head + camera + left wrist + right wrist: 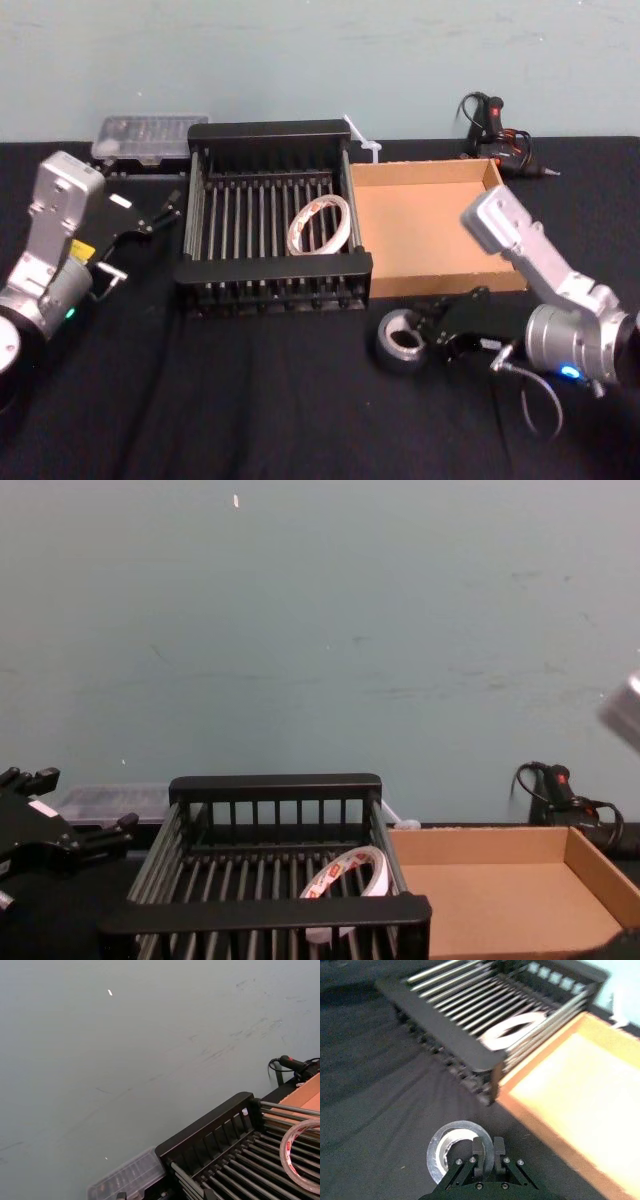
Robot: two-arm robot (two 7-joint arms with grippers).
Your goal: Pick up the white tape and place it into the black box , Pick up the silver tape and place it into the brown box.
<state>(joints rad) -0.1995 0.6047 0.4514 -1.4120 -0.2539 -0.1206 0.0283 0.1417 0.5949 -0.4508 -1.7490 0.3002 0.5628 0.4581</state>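
1. Your right gripper point(488, 1152) is low over the black table cloth point(250, 400). Its fingers are drawn close together on the silver tape point(434, 1152). One finger sits in the roll's centre hole and the other outside the wall nearest the gripper, so it looks clamped on that wall. The roll is held up off the cloth.
2. Just past the fingertips, towards the robot's right, is the front wall of the brown box point(420, 230). The roll is outside it, close to that wall.
3. Ahead of the fingertips, towards the robot's left, is the near corner of the black box point(275, 270), which stands side by side with the brown one.
4. Farther in, the white tape point(350, 872) rests tilted on the crate's bars, near the side next to the brown box.
5. Across the crate from your working gripper, the left gripper point(160, 210) sits with its jaws apart, holding nothing.
6. Farthest off, by the wall, are a clear plastic case point(150, 138) and a black corded tool point(495, 130).
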